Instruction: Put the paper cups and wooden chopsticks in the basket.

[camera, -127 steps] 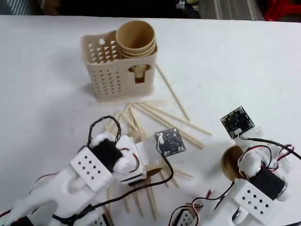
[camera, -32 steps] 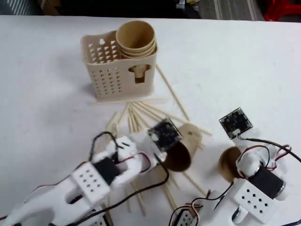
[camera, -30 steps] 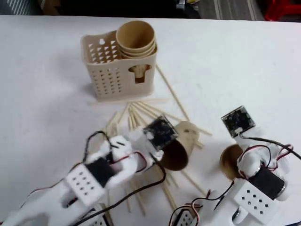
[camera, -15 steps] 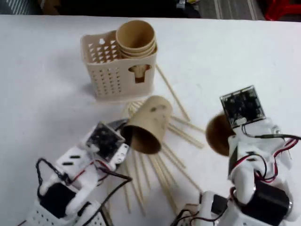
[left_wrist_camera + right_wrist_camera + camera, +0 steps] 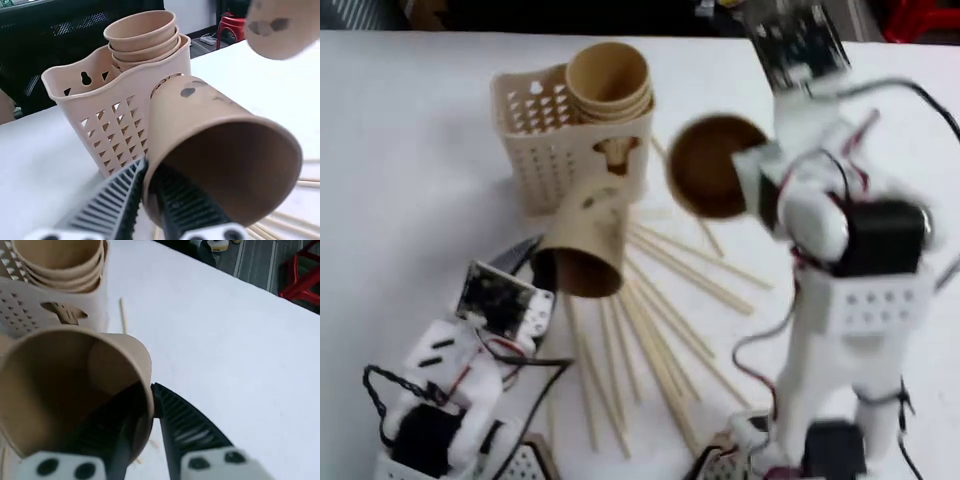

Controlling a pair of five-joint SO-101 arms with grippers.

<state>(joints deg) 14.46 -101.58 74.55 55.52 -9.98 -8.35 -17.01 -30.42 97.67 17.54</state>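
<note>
The perforated basket (image 5: 555, 150) stands at the table's far left with a stack of paper cups (image 5: 610, 75) inside. My left gripper (image 5: 538, 265) is shut on the rim of a paper cup (image 5: 582, 245), held tilted just in front of the basket (image 5: 112, 112); the pinch shows in the left wrist view (image 5: 147, 187). Raised beside the basket's right, my right gripper (image 5: 750, 185) is shut on the rim of a second cup (image 5: 710, 165), seen close in its wrist view (image 5: 65, 385). Wooden chopsticks (image 5: 660, 320) lie fanned on the table below both cups.
One chopstick (image 5: 122, 315) lies on the white table just right of the basket. The right arm's tall body (image 5: 850, 300) stands over the table's right side. Red stool legs (image 5: 300, 270) stand beyond the far edge.
Both arms lifted their cups off the table. The right arm rose high and swung its cup toward the basket; the left carried its cup from the chopstick pile up to the basket's front.
</note>
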